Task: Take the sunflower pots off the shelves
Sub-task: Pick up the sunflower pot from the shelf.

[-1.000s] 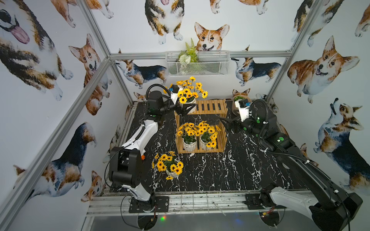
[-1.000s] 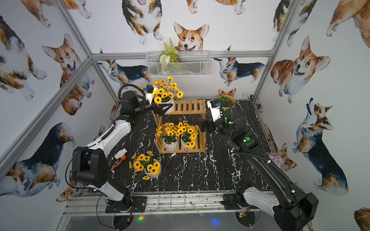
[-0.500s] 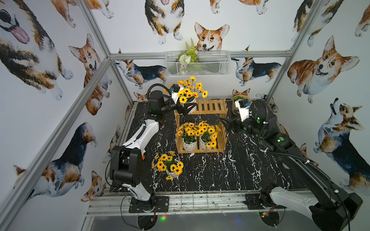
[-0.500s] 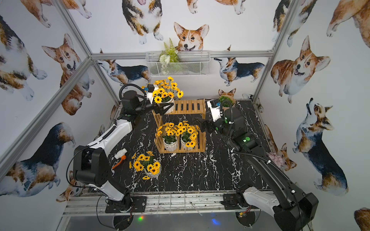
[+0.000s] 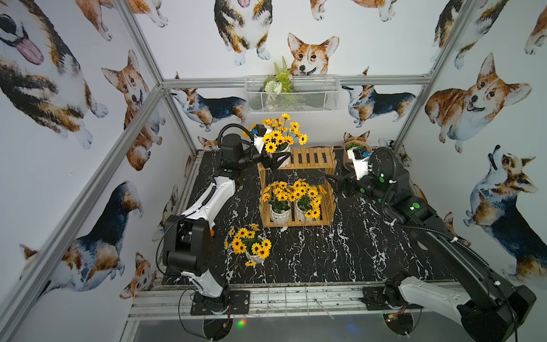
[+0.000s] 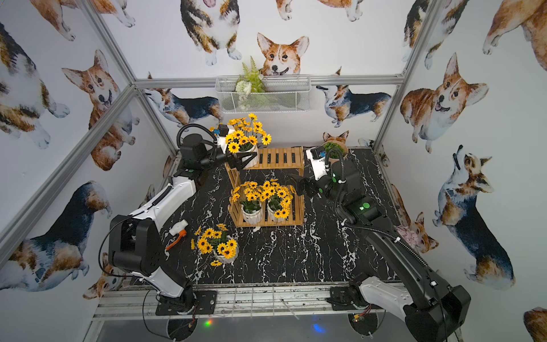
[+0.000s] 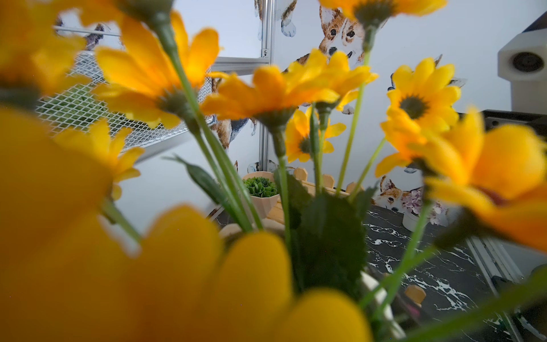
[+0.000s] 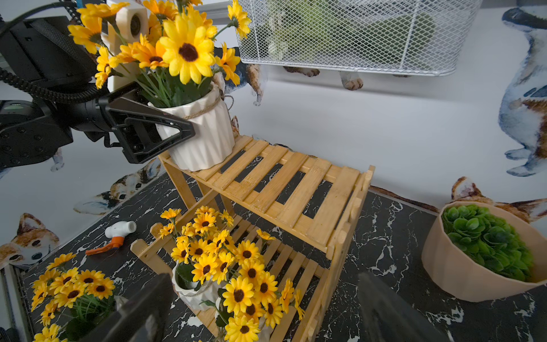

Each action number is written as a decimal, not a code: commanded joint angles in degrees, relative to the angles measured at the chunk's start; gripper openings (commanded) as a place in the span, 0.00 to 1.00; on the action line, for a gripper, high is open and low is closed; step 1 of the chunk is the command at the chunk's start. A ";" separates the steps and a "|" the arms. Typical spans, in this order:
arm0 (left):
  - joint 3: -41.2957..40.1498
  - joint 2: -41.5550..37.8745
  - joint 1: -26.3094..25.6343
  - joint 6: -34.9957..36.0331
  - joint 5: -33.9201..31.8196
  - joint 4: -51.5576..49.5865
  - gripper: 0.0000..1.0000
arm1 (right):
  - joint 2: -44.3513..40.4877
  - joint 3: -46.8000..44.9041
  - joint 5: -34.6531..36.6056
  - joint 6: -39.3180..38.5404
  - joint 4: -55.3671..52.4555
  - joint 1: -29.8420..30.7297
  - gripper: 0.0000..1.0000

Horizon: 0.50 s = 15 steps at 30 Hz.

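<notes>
Right wrist view of a slatted pale-wood rack (image 8: 290,189).
Lower left, a ribbed white sunflower pot (image 8: 74,293) stands on the black marbled tabletop (image 8: 384,251); upper left, the left gripper (image 8: 177,130) clamps a second pot (image 8: 207,142) on the top tier; two more pots (image 8: 189,291) fill the lower tier; the right gripper (image 8: 265,278) gapes wide.

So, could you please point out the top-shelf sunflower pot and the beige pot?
sunflower pot (image 8: 207,136): right wrist view, its ribbed white side.
beige pot (image 8: 455,266): right wrist view, its side wall.
</notes>
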 commanded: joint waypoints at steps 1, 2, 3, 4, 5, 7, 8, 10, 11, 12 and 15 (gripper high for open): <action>0.61 -0.08 -0.17 1.74 0.44 -1.15 0.99 | -0.58 0.17 0.27 -0.79 0.15 0.06 1.00; 0.58 -0.07 -0.17 2.17 0.44 -1.64 0.99 | -0.64 0.06 0.28 -0.83 0.06 0.06 1.00; 0.57 -0.21 -0.17 2.45 0.44 -2.01 0.99 | -0.65 0.04 0.36 -0.82 0.00 0.06 1.00; 0.57 -0.23 -0.17 2.83 0.44 -2.47 0.98 | -0.72 0.01 0.37 -0.82 -0.11 0.06 1.00; 0.57 -0.26 -0.17 3.25 0.28 -3.13 0.97 | -0.77 0.03 0.36 -0.83 -0.14 0.06 1.00; 0.73 -0.28 -0.17 3.39 -0.07 -3.83 0.94 | -0.77 0.10 0.35 -0.84 -0.24 0.06 1.00; 0.82 -0.29 -0.17 3.39 -0.13 -4.23 0.93 | -0.83 0.03 0.37 -0.78 -0.20 0.06 1.00; 0.59 -0.40 -0.17 3.26 -0.60 -3.99 0.92 | -0.86 0.07 0.36 -0.84 -0.22 0.06 1.00; 0.44 -0.38 -0.17 3.13 -0.74 -3.85 0.91 | -0.91 0.05 0.37 -0.83 -0.20 0.06 1.00; 0.38 -0.41 -0.17 3.06 -0.86 -3.72 0.90 | -0.99 0.03 0.31 -0.82 -0.20 0.06 1.00; 0.39 -0.28 -0.17 2.51 -1.27 -3.79 0.85 | -1.10 -0.02 0.37 -0.81 -0.26 0.06 1.00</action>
